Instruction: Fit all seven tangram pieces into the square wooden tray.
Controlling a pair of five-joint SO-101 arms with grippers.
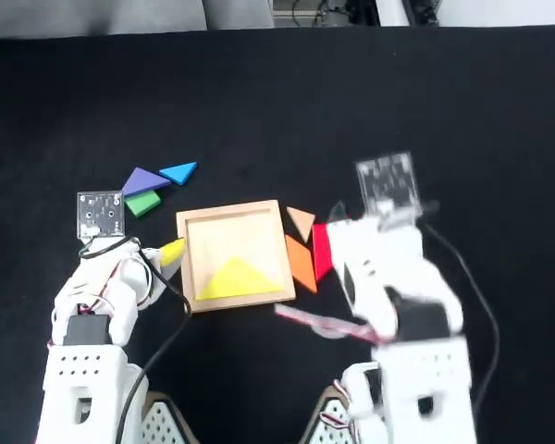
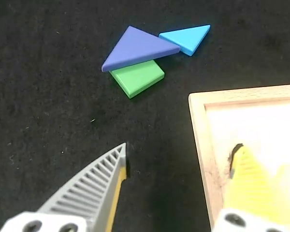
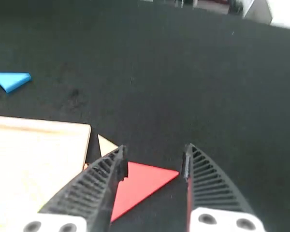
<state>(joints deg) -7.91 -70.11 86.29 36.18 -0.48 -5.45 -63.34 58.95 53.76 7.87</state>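
- Step in hand looks like picking up the red triangle point(image 3: 140, 186), which lies just right of the tray point(image 1: 229, 209).
- The right gripper point(image 3: 153, 154) hangs over it, claw spread; next it should lower and pinch.
- The left gripper point(image 2: 180, 150) is spread, straddling the tray's left wall.
- The yellow triangle point(image 1: 236, 277) lies inside the tray.

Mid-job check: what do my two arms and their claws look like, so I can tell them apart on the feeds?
The left arm and right arm are white with black cables. The left claw has one grey ribbed finger and one yellow; the right claw has two black ribbed fingers.
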